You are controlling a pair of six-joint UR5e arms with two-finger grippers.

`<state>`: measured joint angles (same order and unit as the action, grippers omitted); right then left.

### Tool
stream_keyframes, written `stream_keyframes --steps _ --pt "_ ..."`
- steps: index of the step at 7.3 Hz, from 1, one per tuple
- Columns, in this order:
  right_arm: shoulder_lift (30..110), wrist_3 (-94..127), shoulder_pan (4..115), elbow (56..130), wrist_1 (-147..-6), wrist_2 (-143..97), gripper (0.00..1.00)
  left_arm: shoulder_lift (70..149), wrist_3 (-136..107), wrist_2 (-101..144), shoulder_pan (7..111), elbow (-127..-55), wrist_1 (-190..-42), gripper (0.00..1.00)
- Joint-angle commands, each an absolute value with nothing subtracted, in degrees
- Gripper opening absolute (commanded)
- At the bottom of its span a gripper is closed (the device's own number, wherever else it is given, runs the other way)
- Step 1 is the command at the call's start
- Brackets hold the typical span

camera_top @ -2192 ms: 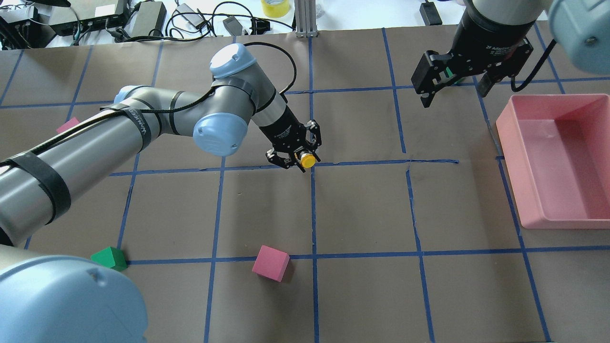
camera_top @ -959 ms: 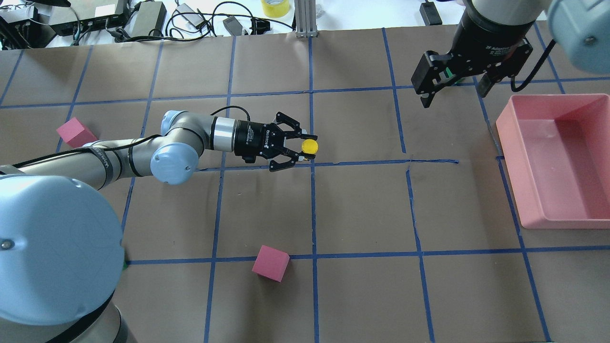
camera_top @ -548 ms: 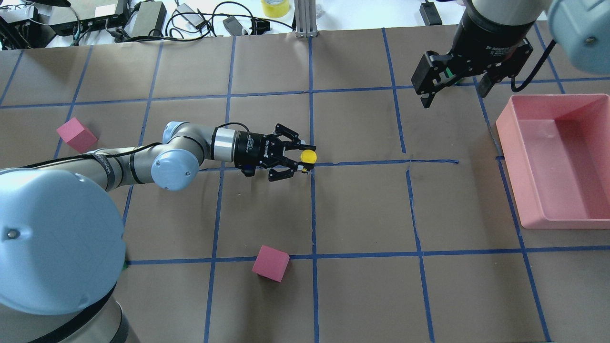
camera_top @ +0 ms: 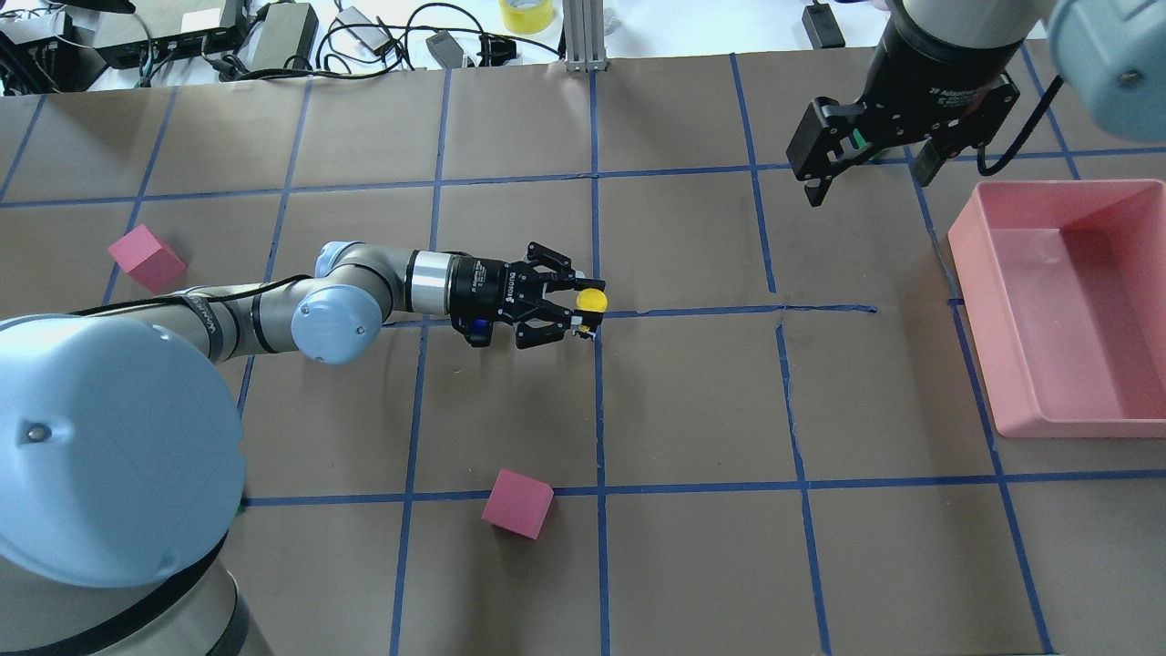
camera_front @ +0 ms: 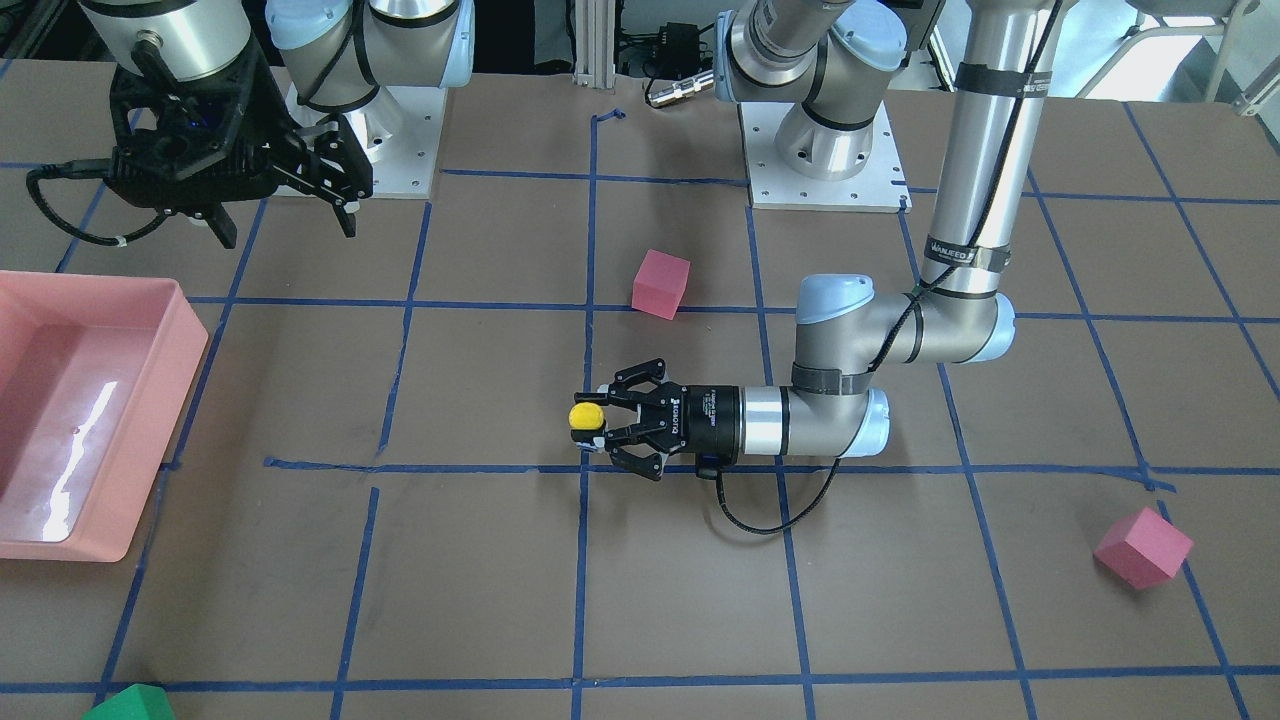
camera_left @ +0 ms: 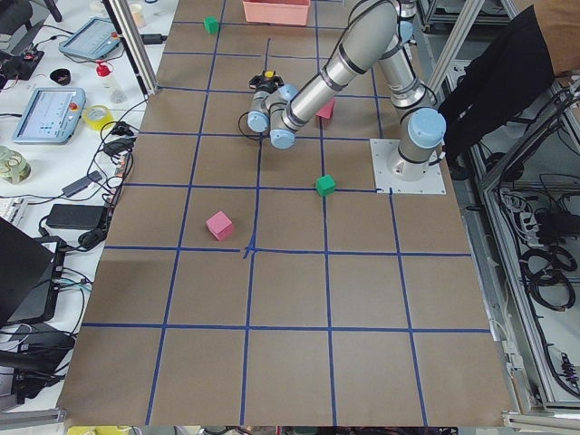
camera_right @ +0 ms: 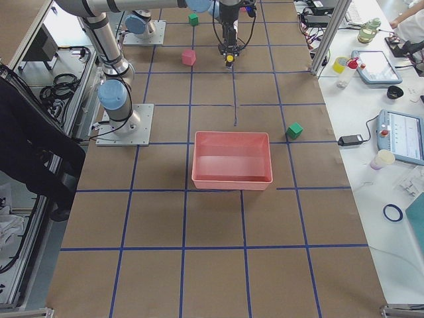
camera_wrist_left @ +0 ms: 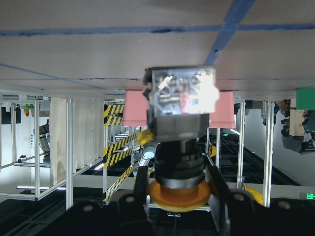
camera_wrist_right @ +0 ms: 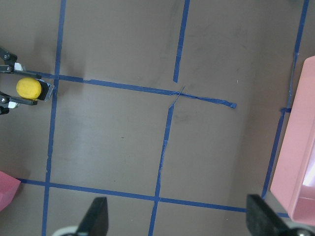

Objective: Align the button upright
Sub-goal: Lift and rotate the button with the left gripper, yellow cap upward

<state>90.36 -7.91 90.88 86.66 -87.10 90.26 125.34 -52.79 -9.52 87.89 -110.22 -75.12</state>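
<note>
Yellow-capped black push-button switch (camera_top: 592, 299) is clamped cap-up in my left claw (camera_top: 586, 310), low over a blue tape crossing (camera_front: 583, 467) mid-table. My right claw (camera_top: 867, 182) hangs wide open, holding nothing.

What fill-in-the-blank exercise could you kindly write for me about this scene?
The left gripper is shut on the button, whose round cap is ____.
The right gripper has its jaws ____, with nothing between them.
The tray is ____ in colour.
In the overhead view, ____ pink cubes show.
Missing words: yellow; open; pink; two.
</note>
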Motion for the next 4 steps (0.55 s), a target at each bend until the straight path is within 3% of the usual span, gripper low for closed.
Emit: stream_keyframes --steps 1,3,4 --pt "90.4 -7.9 90.9 86.7 -87.1 90.3 1.00 126.2 -52.6 -9.8 87.9 -110.1 -75.1 0.00" --pt "90.4 -7.9 90.9 86.7 -87.0 90.3 1.00 126.6 -52.5 -9.8 87.9 -110.0 -75.1 0.00" --pt "90.4 -7.9 90.9 86.7 -87.0 90.3 1.00 126.5 -52.5 -9.9 87.9 -109.9 -75.1 0.07"
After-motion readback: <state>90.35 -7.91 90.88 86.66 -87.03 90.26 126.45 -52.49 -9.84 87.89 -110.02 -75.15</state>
